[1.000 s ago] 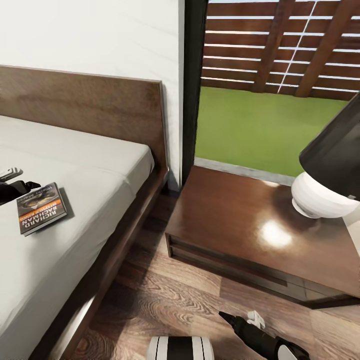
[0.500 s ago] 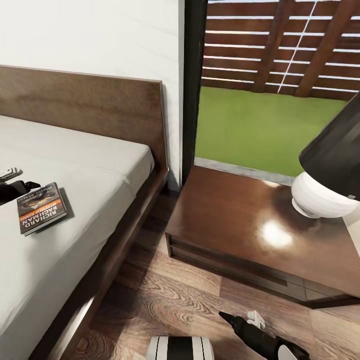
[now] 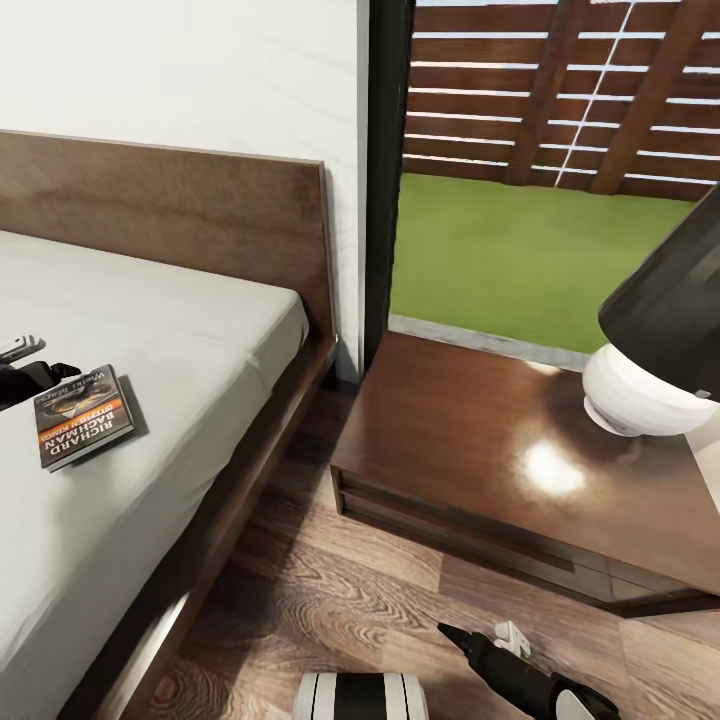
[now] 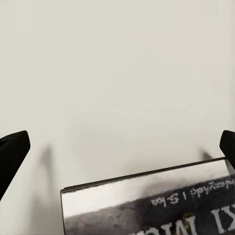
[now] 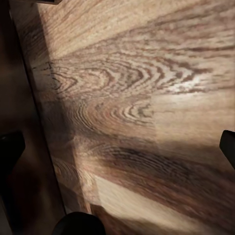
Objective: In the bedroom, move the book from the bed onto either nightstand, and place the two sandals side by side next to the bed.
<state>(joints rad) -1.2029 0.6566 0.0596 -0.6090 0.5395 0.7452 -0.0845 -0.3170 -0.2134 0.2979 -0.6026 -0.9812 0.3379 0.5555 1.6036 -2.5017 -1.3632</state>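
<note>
Dark, with an orange band and white letters, the one small thin book (image 3: 83, 417) lies flat on the light-grey mattress of the low brown wooden bed (image 3: 200, 350). It sits just in front of the black left gripper (image 3: 30, 365), whose two fingers stand wide apart, one on each side of the book's near edge. Nothing has moved in the last second, so the grab has not begun and the book has not been lifted.

One glossy dark-brown square nightstand (image 3: 470, 440) waits well away from that gripper. The right gripper (image 3: 485, 640) hangs low over the wood-plank floor (image 3: 330, 590), its fingers apart and holding nothing.
</note>
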